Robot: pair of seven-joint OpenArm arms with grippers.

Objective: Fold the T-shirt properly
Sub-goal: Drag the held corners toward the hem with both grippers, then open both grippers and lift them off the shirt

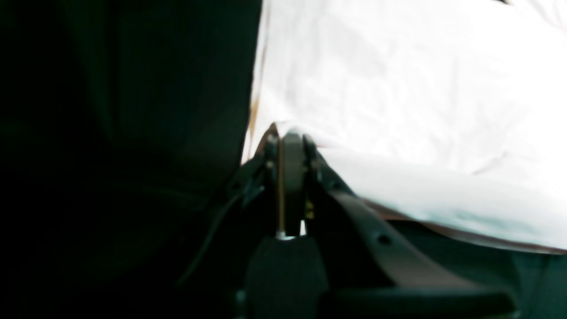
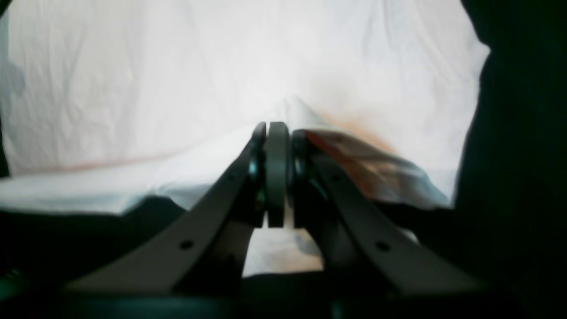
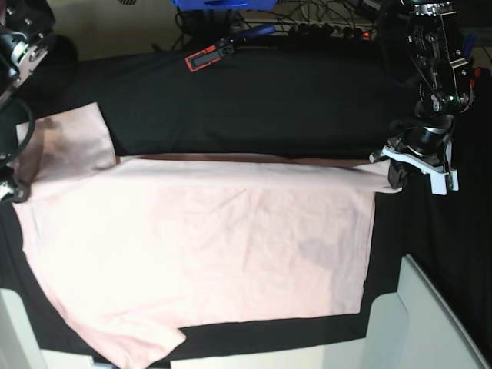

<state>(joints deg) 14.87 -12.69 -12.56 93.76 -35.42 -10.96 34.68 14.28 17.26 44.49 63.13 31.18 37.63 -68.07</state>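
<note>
The pale pink T-shirt (image 3: 207, 238) lies spread plain side up on the black table cloth (image 3: 254, 108), one sleeve (image 3: 73, 138) at the far left and another (image 3: 131, 346) at the near left. My left gripper (image 3: 390, 174) is shut on the shirt's far right corner; in the left wrist view its closed jaws (image 1: 290, 133) pinch the T-shirt (image 1: 398, 88) at its edge. At the left edge of the base view my right gripper (image 3: 11, 189) is shut on the shirt's left border. In the right wrist view the gripper (image 2: 277, 126) lifts the T-shirt (image 2: 177, 79) into a small ridge.
A red-and-black hand tool (image 3: 211, 55) lies at the back of the cloth, with a blue object (image 3: 219, 4) and cables behind it. White panels stand at the near right (image 3: 430, 323) and near left (image 3: 15, 330) corners.
</note>
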